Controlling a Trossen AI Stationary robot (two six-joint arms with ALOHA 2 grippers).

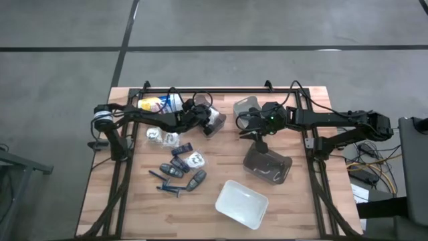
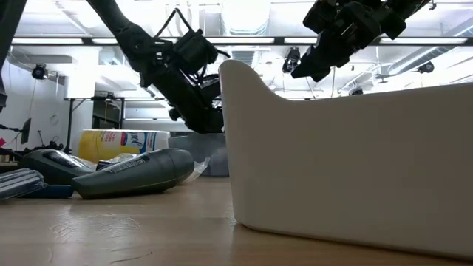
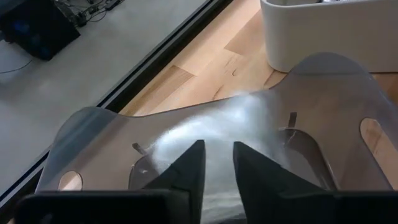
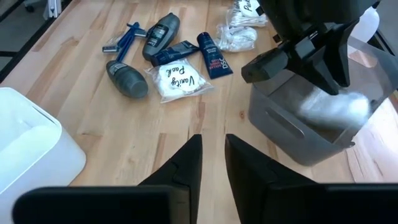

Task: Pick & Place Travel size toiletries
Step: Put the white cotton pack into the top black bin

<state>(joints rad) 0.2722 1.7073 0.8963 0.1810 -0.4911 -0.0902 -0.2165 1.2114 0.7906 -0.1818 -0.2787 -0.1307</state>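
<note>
Toiletries (image 1: 177,169) left of white bin (image 1: 241,203) (front centre).

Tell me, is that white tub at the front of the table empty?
Seemingly empty. From above, the white tub shows only bare white floor; the toiletries still lie outside on the wood.

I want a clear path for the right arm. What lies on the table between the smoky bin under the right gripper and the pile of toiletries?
Only bare wood between the smoky bin and the toiletries, as the high view shows.
</note>
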